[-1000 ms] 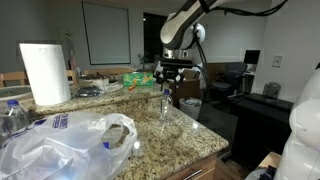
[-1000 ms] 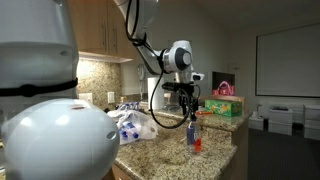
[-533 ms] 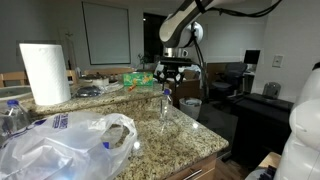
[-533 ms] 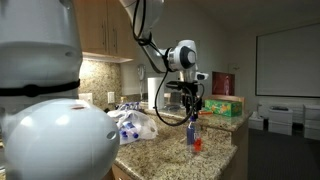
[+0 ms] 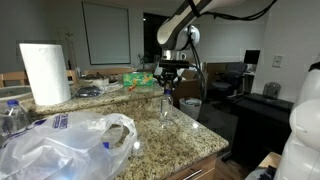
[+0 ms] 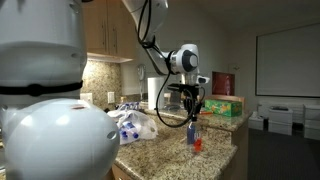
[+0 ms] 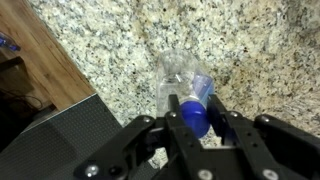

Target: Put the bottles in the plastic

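A clear plastic bottle (image 5: 165, 110) with a blue cap stands upright on the granite counter (image 5: 190, 135), near its edge. It shows as the bottle (image 6: 195, 136) in both exterior views. My gripper (image 5: 168, 90) hangs straight above it, fingers down around the top. In the wrist view the gripper (image 7: 197, 118) has a finger (image 7: 176, 125) pressed on each side of the blue cap (image 7: 195, 112), with the clear bottle body (image 7: 183, 78) below. The crumpled plastic bag (image 5: 75, 140) lies on the counter, also seen as the bag (image 6: 133, 125) beside the bottle, with another bottle (image 5: 10, 115) by it.
A paper towel roll (image 5: 44, 72) stands at the back of the counter. A green box (image 5: 140, 77) sits behind the gripper, seen as the box (image 6: 223, 106) too. The counter drops off to wooden floor (image 7: 40, 45) and a dark bin (image 7: 60, 130).
The fingers have closed in on the bottle's cap over the last second. The arm has sunk slightly; the bottle has not moved.
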Robot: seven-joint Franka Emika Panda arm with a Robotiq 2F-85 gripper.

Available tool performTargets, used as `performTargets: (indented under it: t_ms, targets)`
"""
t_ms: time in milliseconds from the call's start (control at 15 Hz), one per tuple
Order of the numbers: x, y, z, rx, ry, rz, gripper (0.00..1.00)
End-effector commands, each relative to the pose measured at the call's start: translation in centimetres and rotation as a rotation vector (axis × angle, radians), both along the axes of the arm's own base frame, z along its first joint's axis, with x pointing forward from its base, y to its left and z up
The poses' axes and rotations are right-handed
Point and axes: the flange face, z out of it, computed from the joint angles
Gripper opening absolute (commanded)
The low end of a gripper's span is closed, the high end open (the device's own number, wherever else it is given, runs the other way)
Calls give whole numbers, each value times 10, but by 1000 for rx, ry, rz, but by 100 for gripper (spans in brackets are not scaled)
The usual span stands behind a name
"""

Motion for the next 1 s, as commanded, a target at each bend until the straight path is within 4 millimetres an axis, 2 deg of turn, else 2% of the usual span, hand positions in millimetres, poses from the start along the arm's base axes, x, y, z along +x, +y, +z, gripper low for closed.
performTargets:
  t_ms: [0, 200, 333, 600, 933]
  targets:
    - [0, 0, 0, 24, 25, 10, 23]
    - [-7, 3, 10, 12, 11, 9, 8]
    - [-15, 6, 21, -1, -8, 14, 8]
    - [-39, 19, 60, -23, -85, 49, 8]
    - [-68, 55, 104, 55, -246, 240, 8]
